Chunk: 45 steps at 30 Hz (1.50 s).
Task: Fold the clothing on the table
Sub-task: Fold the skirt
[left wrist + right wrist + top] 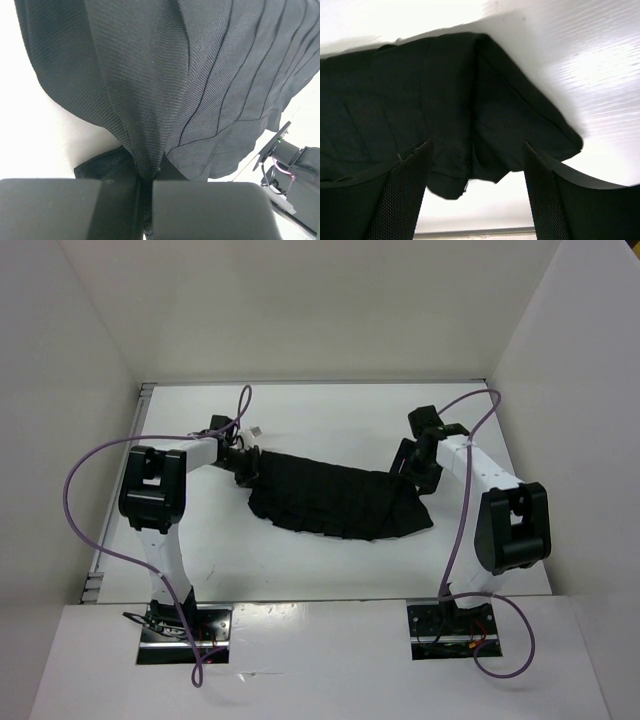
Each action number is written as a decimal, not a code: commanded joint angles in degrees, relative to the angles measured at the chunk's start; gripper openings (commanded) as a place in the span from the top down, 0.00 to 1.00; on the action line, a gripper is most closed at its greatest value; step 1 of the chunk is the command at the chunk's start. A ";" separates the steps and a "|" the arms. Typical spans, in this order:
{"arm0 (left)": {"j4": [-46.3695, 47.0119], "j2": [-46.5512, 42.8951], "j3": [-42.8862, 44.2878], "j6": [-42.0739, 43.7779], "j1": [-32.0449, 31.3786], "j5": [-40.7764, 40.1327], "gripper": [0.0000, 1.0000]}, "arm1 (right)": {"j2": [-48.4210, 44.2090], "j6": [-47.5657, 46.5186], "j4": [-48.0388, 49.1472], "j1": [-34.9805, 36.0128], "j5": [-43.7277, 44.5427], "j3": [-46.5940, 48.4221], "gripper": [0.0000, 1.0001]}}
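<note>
**A:** Start nearest us. What lies on the near side of the clothing (340, 502)?

**B:** Bare white table (300, 575), then the two arm bases (185, 625) bolted at its near edge. A purple cable (75, 510) loops up from each.

**A:** And the clothing itself?

**B:** A black garment, lying in a long band across the middle of the table. Its near edge is uneven and its right corner comes to a point. In the left wrist view, fine pleat lines run along it.

**A:** The left hand (245, 465)?

**B:** At the clothing's left end. Its two fingers (65, 210) are pressed together with a fold of the fabric pinched between them. The cloth fans out away from that pinch.

**A:** The right hand (415, 465)?

**B:** At the clothing's right end, towards its far side. Its fingers (400, 195) stand wide apart, one to each side of a folded corner of the cloth, and are not closed on it. Whether the tips touch the fabric I cannot tell.

**A:** Beyond the clothing?

**B:** More bare table, then the white walls (320, 310).
</note>
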 commanded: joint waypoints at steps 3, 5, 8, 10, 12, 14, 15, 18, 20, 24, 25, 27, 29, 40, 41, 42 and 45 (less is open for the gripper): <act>-3.21 -3.98 -0.83 1.12 -0.81 -3.98 1.00 | -3.67 -1.93 2.42 0.84 -6.66 0.26 0.24; -3.21 -7.23 -1.97 -0.19 -0.81 -4.85 1.00 | -4.29 -2.47 2.94 2.67 -10.53 0.87 0.26; -3.73 -11.54 -2.50 -0.82 -0.81 -6.09 1.00 | -2.36 -2.47 4.27 6.35 -13.87 2.89 0.34; -4.44 -13.82 -1.55 -1.43 -0.81 -7.58 1.00 | 0.79 -2.47 5.49 8.65 -14.75 4.39 0.47; -6.19 -15.14 0.04 -1.43 -0.81 -8.28 1.00 | 3.44 -1.95 6.19 12.42 -15.28 7.29 0.61; -6.81 -15.85 2.23 -1.43 -0.81 -8.29 1.00 | 7.83 -1.94 6.72 16.03 -16.33 10.54 0.71; -6.81 -16.46 2.24 -1.43 -0.81 -8.29 1.00 | 9.32 -1.94 7.25 17.17 -17.12 11.77 0.82; -7.34 -17.09 2.94 -1.43 -0.81 -8.29 1.00 | 15.04 -1.42 8.66 20.87 -20.11 17.12 0.96; -7.34 -17.09 2.94 -1.43 -0.81 -8.29 1.00 | 18.98 -0.89 9.18 22.19 -22.65 18.98 0.98; -7.34 -17.61 2.42 -1.96 -1.33 -7.76 1.00 | 24.18 -0.27 11.38 23.60 -26.35 21.35 1.00; -7.34 -17.61 2.42 -2.48 -1.34 -7.76 1.00 | 25.15 -0.27 12.34 23.60 -27.23 21.36 1.00; -7.34 -17.61 2.94 -2.49 -1.34 -7.76 1.00 | 27.70 0.25 13.14 23.60 -28.46 22.05 1.00; -7.34 -17.61 3.55 -2.49 -1.34 -7.76 1.00 | 30.15 0.78 13.76 24.13 -28.47 22.59 1.00; -7.34 -19.28 13.48 -8.89 -6.60 -3.98 1.00 | 34.30 2.54 14.28 24.65 -23.90 19.25 1.00; -6.47 -19.28 14.01 -9.77 -7.48 -3.46 1.00 | 34.30 3.06 14.29 24.65 -23.90 19.25 1.00; -4.98 -19.28 14.02 -10.65 -9.23 -2.85 1.00 | 34.82 3.07 14.90 24.65 -24.42 19.25 1.00; -2.69 -18.59 15.51 -13.90 -13.10 -2.84 1.00 | 35.35 3.68 16.21 25.18 -25.04 19.25 1.00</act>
